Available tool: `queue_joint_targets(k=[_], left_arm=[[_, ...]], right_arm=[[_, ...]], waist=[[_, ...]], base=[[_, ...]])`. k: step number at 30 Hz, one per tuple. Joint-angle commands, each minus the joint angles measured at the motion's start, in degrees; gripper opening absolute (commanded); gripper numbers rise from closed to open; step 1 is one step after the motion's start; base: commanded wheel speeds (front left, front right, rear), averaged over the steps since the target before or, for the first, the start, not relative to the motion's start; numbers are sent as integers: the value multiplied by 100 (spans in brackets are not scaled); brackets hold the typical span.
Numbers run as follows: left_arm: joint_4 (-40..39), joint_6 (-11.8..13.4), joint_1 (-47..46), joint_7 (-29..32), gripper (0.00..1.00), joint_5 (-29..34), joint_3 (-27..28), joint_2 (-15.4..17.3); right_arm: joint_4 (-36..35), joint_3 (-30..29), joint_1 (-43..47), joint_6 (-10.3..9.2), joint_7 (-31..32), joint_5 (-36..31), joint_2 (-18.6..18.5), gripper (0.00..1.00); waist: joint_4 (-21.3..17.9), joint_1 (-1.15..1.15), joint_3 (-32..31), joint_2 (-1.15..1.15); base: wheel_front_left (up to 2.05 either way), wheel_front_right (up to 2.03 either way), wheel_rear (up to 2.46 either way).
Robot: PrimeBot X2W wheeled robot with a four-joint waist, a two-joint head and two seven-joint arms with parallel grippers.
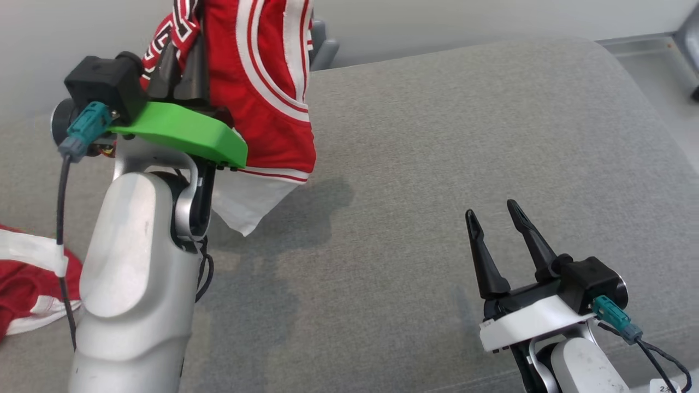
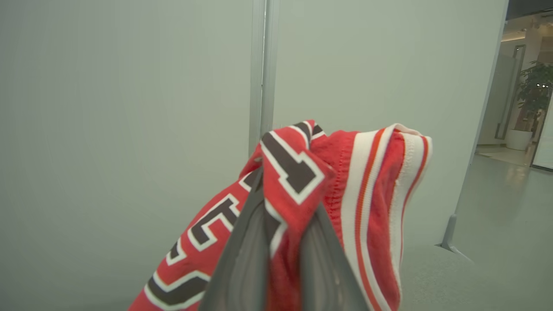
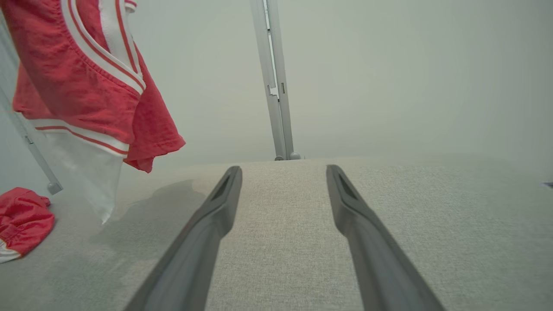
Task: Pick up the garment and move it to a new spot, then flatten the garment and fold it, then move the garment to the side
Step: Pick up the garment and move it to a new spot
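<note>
A red garment with white stripes and dark lettering hangs in the air over the left part of the grey cushioned surface. My left gripper is raised and shut on its bunched fabric; in the left wrist view the garment is pinched between the two fingers. Its white lower corner dangles just above the surface, casting a shadow. My right gripper is above the surface at the lower right, open, with nothing between its fingers. The right wrist view shows the hanging garment at the upper left.
Another red and white piece of cloth lies crumpled at the left edge of the surface, also seen as a heap of red cloth in the right wrist view. A pale wall with a vertical metal post stands behind the surface.
</note>
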Motion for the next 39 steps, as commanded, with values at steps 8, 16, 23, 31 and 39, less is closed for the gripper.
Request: queue_joint_targets(k=[8,16,23,31,39], left_arm=[[549,84,49,62,0,-283,-403,-69],[1901,174,-59,-329,0,-170,-584,-59],[2915,202,-329,-712,0,-62,-645,12],[3837,226,-747,-1222,20,2,-616,64],[3460,167,-652,-1355,100,105,-484,5]], right_arm=[[-74,27,-71,0,-20,155,-2,100],[-151,97,-228,0,-21,198,-1,100],[-201,71,-341,0,-21,159,-1,100],[-219,183,-471,0,-21,175,0,100],[-142,246,-412,0,-21,179,-2,100]], waist=[[-1111,0,201,0],[-1458,0,691,0],[-1549,0,982,0],[-1540,0,1134,0],[-1362,0,942,0]], base=[[0,0,0],[0,0,0],[0,0,0],[0,0,0],[0,0,0]])
